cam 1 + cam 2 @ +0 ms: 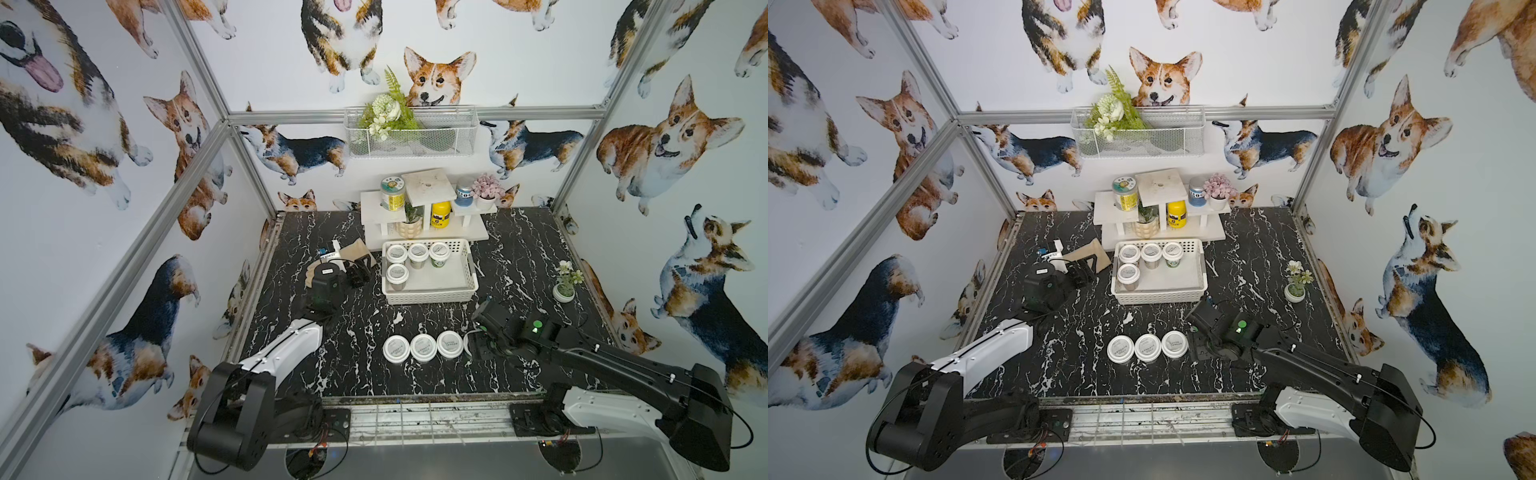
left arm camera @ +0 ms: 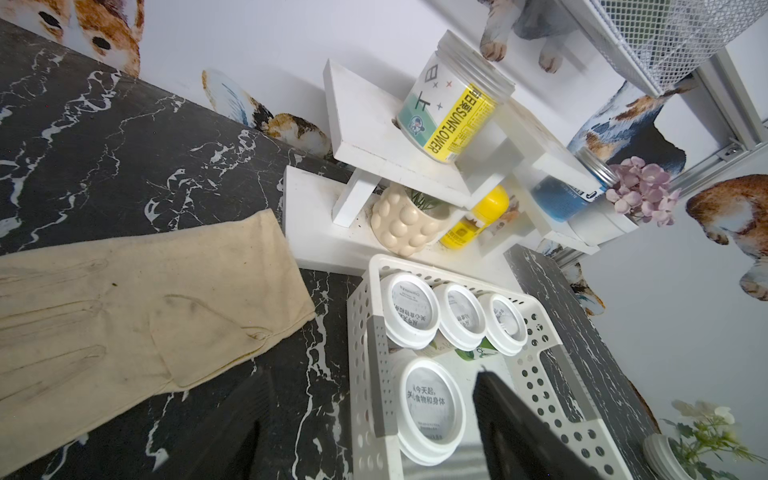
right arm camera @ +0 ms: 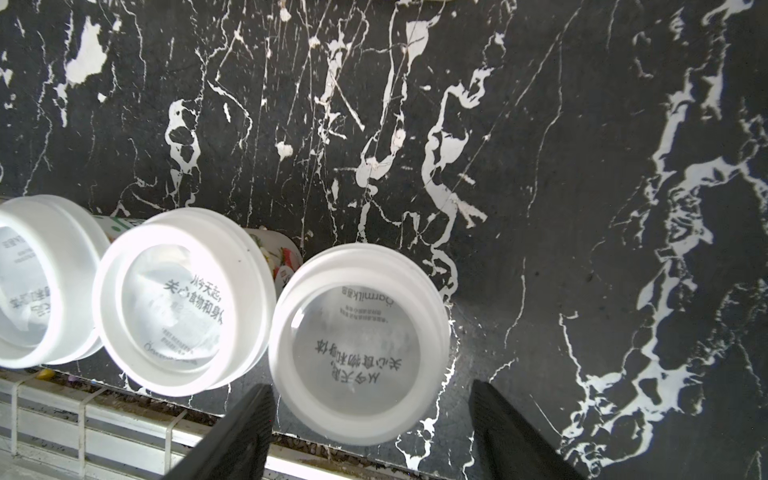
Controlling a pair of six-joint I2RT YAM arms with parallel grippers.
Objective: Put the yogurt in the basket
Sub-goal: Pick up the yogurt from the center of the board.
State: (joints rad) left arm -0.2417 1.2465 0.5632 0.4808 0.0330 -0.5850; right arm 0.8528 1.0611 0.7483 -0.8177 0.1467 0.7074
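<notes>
Spreading across the lower middle of both top views, the black marble table (image 1: pixel 332 374) carries everything else, and both arms reach in from its near edge. At the back middle sits the white perforated basket (image 1: pixel 428 296), just in front of a white stepped shelf (image 1: pixel 471 233). A tan glove (image 2: pixel 124 332) lies flat on the table beside the basket's left side.

Four jars of yogurt (image 1: pixel 417 252) stand upright in the basket, three in a row along its far wall and a fourth jar (image 1: pixel 397 272) in front of the leftmost. Three more jars (image 1: pixel 423 347) stand lid to lid in a row near the front of the table, well apart from the basket. A white arc (image 1: pixel 468 345) at the right end of that row, half under the arm, looks like one more lid.

The right gripper (image 3: pixel 370 386) points down over that end. Its fingers (image 3: pixel 245 432) stand wider than the lid between them — dark table shows between the lid and one finger, while the other sits at the rim, touching or not I cannot tell. The jar rests on the table.

The left gripper (image 1: pixel 359 275) hangs just beside the basket's left wall, near the glove. Its fingers (image 2: pixel 515 424) are spread wide and grip nothing — the basket wall and the front jar show in the gap below.
</notes>
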